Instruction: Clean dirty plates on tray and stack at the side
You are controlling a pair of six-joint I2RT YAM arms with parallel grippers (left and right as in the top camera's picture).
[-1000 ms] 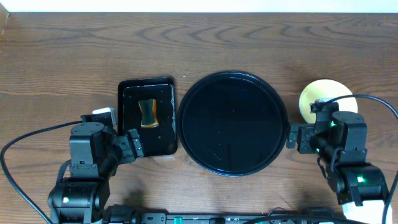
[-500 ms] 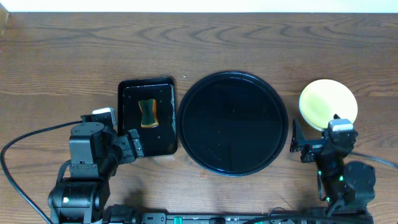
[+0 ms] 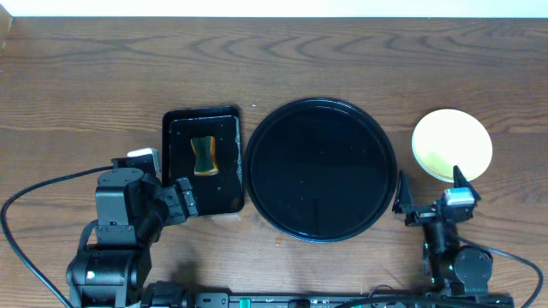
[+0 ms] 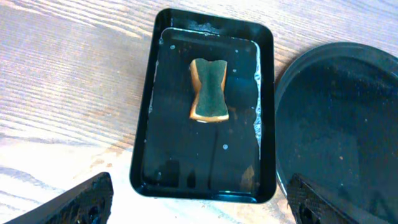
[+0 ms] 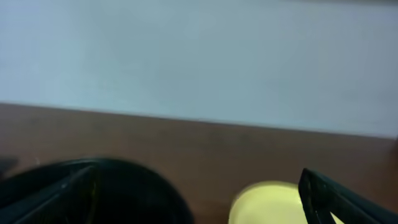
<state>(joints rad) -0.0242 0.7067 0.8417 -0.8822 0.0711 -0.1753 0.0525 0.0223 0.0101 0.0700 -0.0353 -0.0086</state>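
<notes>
The round black tray (image 3: 321,169) lies at the table's middle with nothing on it; it also shows in the left wrist view (image 4: 348,124) and the right wrist view (image 5: 106,193). A pale yellow plate (image 3: 452,144) sits on the table to its right, also in the right wrist view (image 5: 267,202). No mint-blue plate is visible. My right gripper (image 3: 431,190) is open and empty, in front of the plate and clear of it (image 5: 199,208). My left gripper (image 3: 184,198) is open and empty near the rectangular tray's front edge (image 4: 196,208).
A small rectangular black tray (image 3: 181,175) left of the round tray holds water and a green-and-yellow sponge (image 3: 204,156); both show in the left wrist view, tray (image 4: 186,149) and sponge (image 4: 209,90). The wooden table extends behind.
My right arm has stayed in front of the yellow plate, its wrist tilting up. The left arm, plate and trays have not moved.
</notes>
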